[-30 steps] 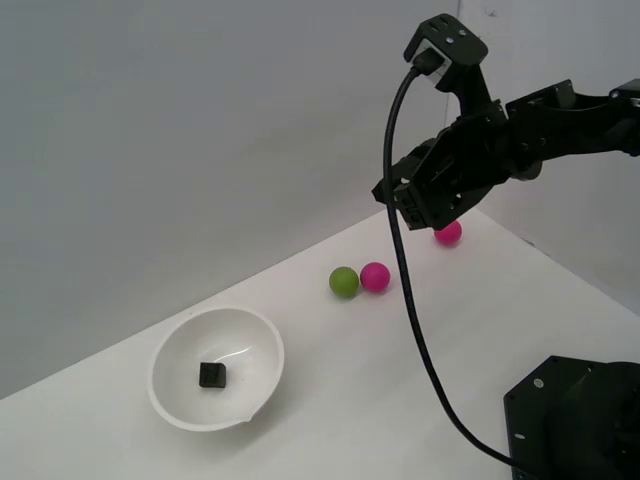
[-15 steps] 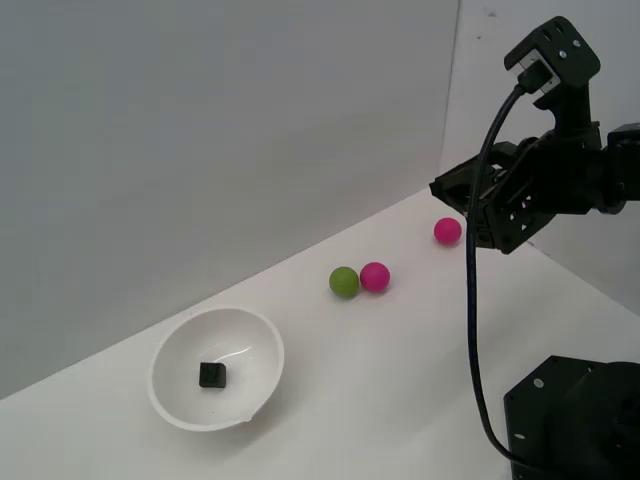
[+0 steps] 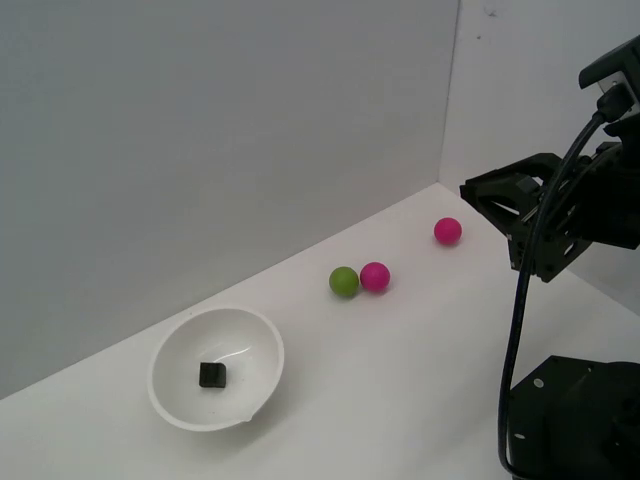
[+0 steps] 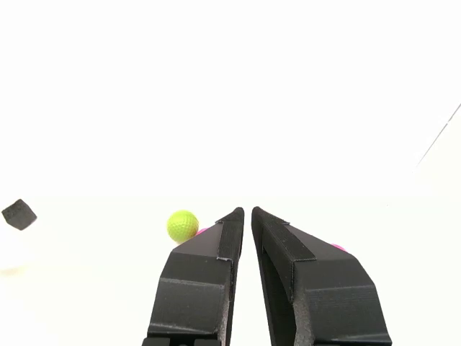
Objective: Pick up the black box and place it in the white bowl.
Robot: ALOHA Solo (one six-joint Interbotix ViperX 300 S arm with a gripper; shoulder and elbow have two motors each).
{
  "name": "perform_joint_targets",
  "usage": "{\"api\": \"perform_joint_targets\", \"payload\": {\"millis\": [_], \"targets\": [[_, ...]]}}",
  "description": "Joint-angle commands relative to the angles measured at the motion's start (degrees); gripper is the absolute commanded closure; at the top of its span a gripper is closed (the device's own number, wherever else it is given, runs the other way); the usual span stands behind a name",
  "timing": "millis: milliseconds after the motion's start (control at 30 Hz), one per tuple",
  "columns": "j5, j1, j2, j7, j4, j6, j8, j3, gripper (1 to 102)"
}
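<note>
Placement looks done to us: the large glossy white round bowl (image 3: 217,367) on the white surface (image 3: 400,370) holds the tiny matte black box (image 3: 211,375). Our black gripper (image 4: 247,210), closed and empty, hangs well apart.

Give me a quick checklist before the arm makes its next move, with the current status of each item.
1. Black box inside white bowl: ok.
2. Bowl upright on the table: ok.
3. Tool holding nothing, fingers nearly together: ok.
4. Tool away from the bowl, at the exterior view's right: ok.
5. Green ball and two pink balls outside the bowl: ok.
6. Box lying flat in the bowl: ok.
</note>
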Motion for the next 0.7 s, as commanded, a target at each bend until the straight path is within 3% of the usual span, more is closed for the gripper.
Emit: {"api": "perform_joint_targets", "payload": {"millis": [0, 667], "targets": [[0.0, -0.4, 1.9, 0.4, 0.1, -0.4, 1.0, 2.2, 100], [1.1, -0.3, 13.0, 1.8, 1.3, -0.4, 1.0, 13.3, 100]]}}
